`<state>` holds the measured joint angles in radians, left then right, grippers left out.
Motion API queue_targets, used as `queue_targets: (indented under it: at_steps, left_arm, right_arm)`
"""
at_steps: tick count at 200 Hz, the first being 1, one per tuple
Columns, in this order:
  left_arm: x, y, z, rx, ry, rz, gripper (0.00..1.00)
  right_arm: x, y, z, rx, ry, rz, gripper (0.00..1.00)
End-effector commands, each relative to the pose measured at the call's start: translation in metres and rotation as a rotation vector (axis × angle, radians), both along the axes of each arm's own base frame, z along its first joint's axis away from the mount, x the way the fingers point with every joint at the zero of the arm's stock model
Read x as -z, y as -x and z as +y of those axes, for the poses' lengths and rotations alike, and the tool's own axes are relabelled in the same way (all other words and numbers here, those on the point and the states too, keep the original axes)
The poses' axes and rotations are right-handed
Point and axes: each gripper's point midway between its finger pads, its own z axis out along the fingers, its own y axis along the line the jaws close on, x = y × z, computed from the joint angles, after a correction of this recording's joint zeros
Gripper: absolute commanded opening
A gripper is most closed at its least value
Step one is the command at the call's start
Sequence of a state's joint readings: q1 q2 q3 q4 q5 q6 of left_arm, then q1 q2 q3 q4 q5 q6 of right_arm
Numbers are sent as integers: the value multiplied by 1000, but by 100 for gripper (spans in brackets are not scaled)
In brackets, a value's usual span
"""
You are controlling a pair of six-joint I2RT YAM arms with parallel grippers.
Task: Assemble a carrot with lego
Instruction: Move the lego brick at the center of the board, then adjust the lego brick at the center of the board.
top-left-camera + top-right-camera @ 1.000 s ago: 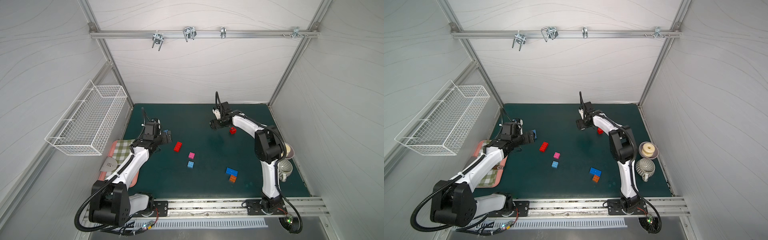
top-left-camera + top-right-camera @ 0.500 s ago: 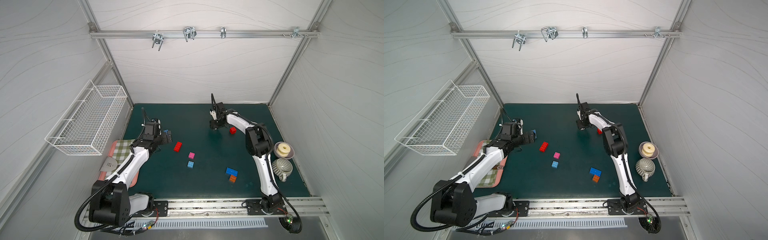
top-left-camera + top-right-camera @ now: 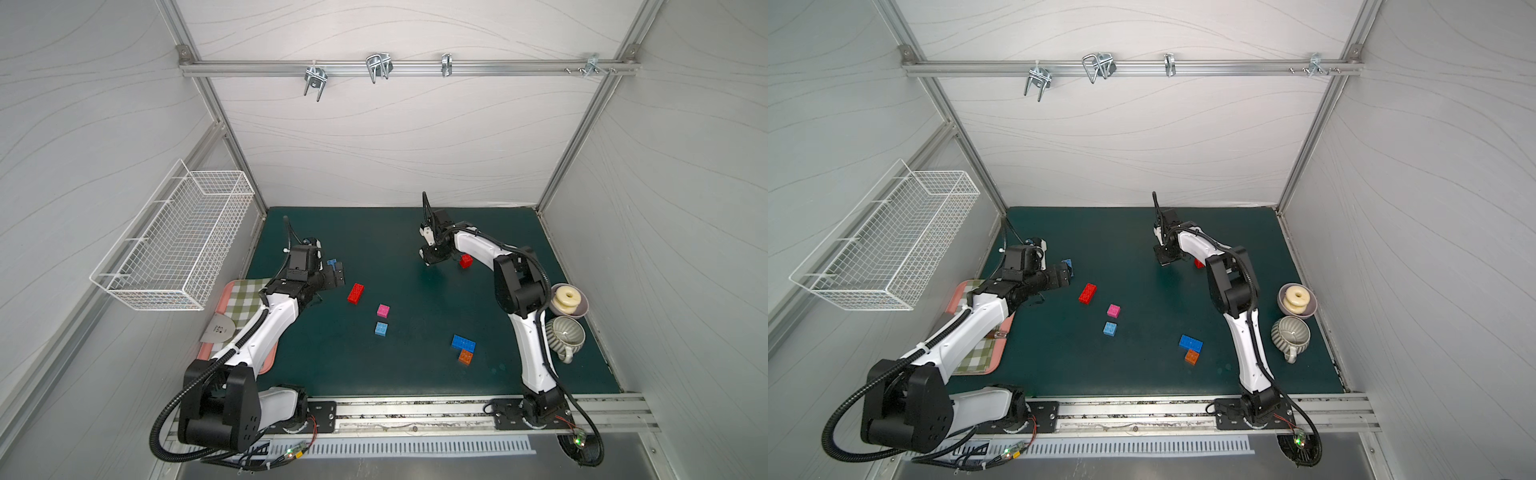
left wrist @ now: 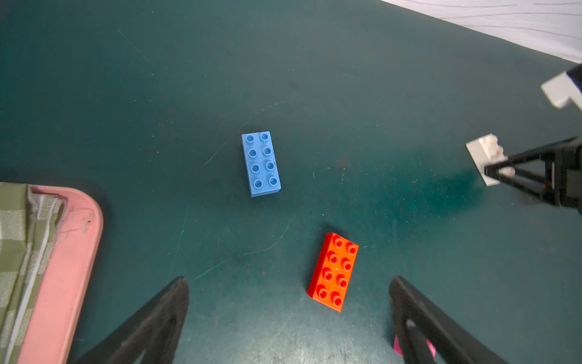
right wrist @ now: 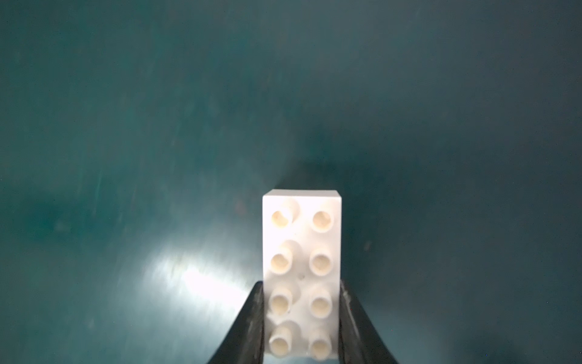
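Gripping the white brick (image 5: 302, 239) in my closed right hand (image 5: 301, 283), I judge this the pickup step, needing a steady lift next, while my left hand (image 4: 289, 280) hangs wide open and empty near the light-blue brick (image 4: 260, 164).

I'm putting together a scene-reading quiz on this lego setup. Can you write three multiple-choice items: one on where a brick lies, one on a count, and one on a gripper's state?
1. Relative to the dark blue brick, the orange brick lies:
A) on top of it
B) right beside it, on the mat
C) far off, alone

2. Studs on the white brick:
A) four
B) six
C) eight

3. The left gripper is:
A) open and empty
B) shut and empty
C) shut on a brick

Key:
1. B, both top views show the two side by side.
2. C, the right wrist view shows two rows of four.
3. A, its jaws stand wide apart with nothing between them.
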<state>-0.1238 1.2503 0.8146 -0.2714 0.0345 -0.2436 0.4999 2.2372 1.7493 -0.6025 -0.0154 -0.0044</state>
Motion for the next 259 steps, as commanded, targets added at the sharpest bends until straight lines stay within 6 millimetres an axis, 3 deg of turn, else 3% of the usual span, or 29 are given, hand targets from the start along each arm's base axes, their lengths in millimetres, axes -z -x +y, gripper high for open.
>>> queue_targets:
  at_steps: [1, 54, 90, 131, 160, 230, 259]
  left_arm:
    - [-6, 0, -7, 16, 26, -22, 99]
    - [-6, 10, -16, 41, 45, -23, 99]
    - [-9, 16, -21, 53, 52, -32, 99]
    - [-11, 20, -23, 62, 57, -39, 99]
    - [-12, 22, -24, 64, 61, -44, 99]
    - [-14, 25, -29, 81, 63, -51, 99]
    - [-13, 25, -32, 89, 67, -49, 99]
  right_arm:
    - [-16, 51, 9, -88, 25, 38, 19]
    - [-18, 162, 16, -251, 132, 73, 22]
    - [-4, 200, 0, -254, 180, 118, 27]
    - [-5, 202, -15, -241, 217, 85, 56]
    - [-5, 202, -21, -235, 238, 76, 66]
    - [-8, 184, -57, -132, 308, 46, 69]
    - [-18, 187, -53, -114, 247, 67, 71]
